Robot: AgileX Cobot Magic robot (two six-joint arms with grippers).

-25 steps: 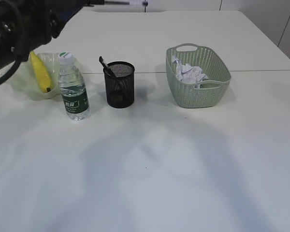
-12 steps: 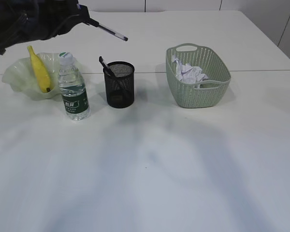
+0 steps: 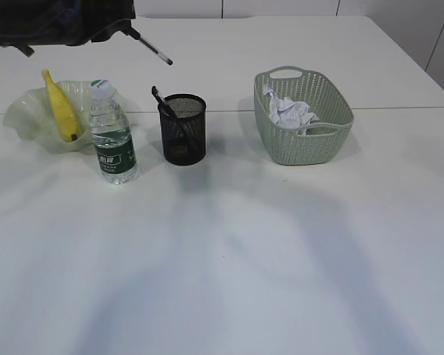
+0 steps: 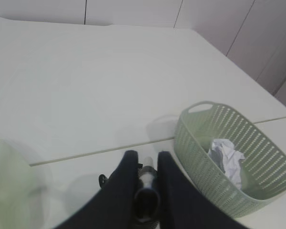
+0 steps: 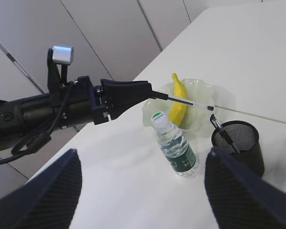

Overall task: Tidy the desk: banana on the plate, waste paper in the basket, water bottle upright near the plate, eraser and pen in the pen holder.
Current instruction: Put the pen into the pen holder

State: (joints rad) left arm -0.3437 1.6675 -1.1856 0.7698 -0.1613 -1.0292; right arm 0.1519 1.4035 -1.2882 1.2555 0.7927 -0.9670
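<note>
Exterior view, upper left: the left fingers [image 4: 145,174] are clamped on a pen [image 3: 152,49] above the pen holder [image 3: 183,129]. The right fingers [image 5: 138,188] are spread wide apart.

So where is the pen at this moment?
The pen is held in the air by the left tool, at the upper left of the exterior view, above and slightly left of the pen holder, behind the water bottle.
</note>
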